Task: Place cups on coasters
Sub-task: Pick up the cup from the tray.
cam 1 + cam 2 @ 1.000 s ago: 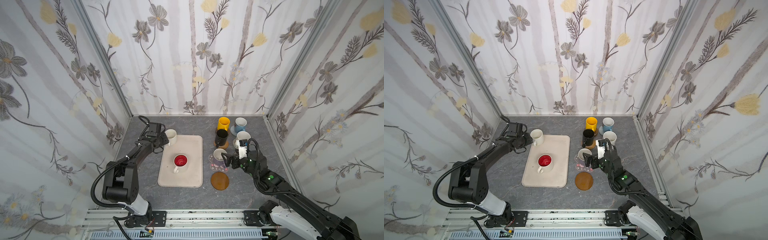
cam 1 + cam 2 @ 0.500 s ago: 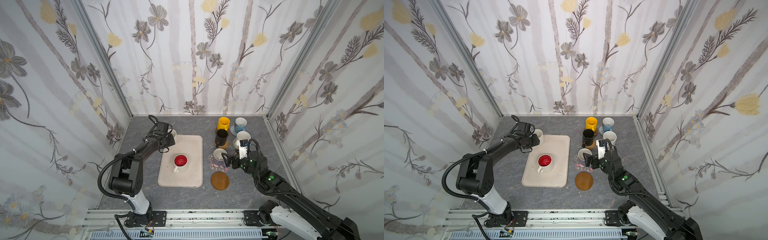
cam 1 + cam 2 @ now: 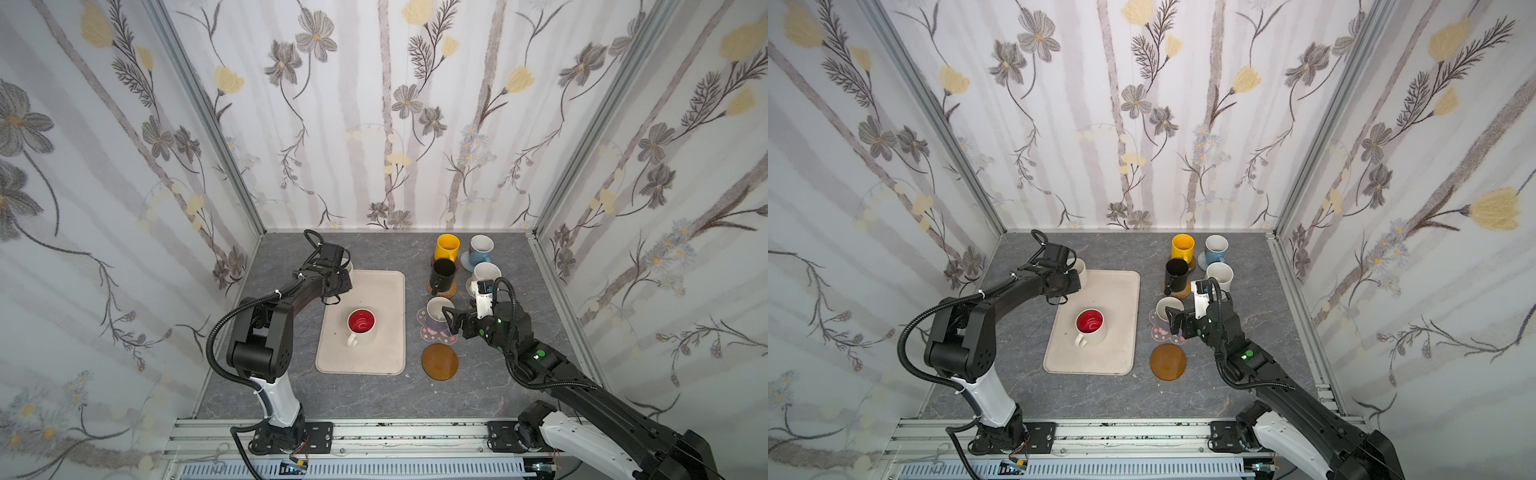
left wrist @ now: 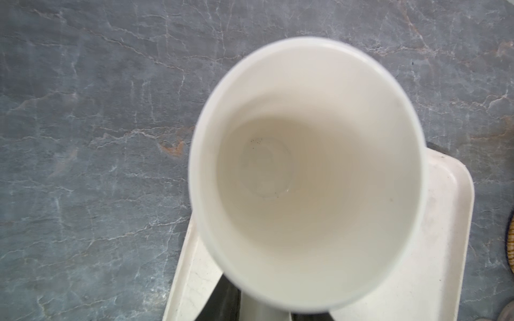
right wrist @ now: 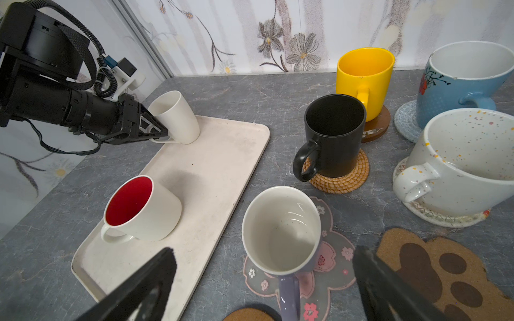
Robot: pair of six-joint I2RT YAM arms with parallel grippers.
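The plain white mug point(image 3: 1082, 272) stands at the upper left corner of the beige tray point(image 3: 1117, 299), left of centre in both top views, and it is tilted rather than upright. The left gripper point(image 5: 161, 133) is seen clamped low on the mug's handle side. The hold is judged to be on the handle itself, though the contact is partly hidden. The right gripper point(image 3: 454, 322) is held with its jaws wide apart on either side of the lavender mug point(image 5: 281, 230), which is seated on the pink-flower coaster point(image 5: 333, 250). Nothing is gripped there.

2 coasters are bare: the brown disc point(image 3: 439, 360), lower right of centre in both top views, and the brown paw point(image 5: 445, 266). 2 mugs are off coasters: this one and the red-inside mug point(image 3: 361, 326).

The step in hand is judged to be the lift. The grip should be made firm first, since a handle hold lets a mug swing. The base should be raised clear of the tray rim, the mug levelled, carried past the red-inside mug without contact, and lowered upright onto the middle of a bare coaster. The right arm, just beside the disc, should be drawn clear first.
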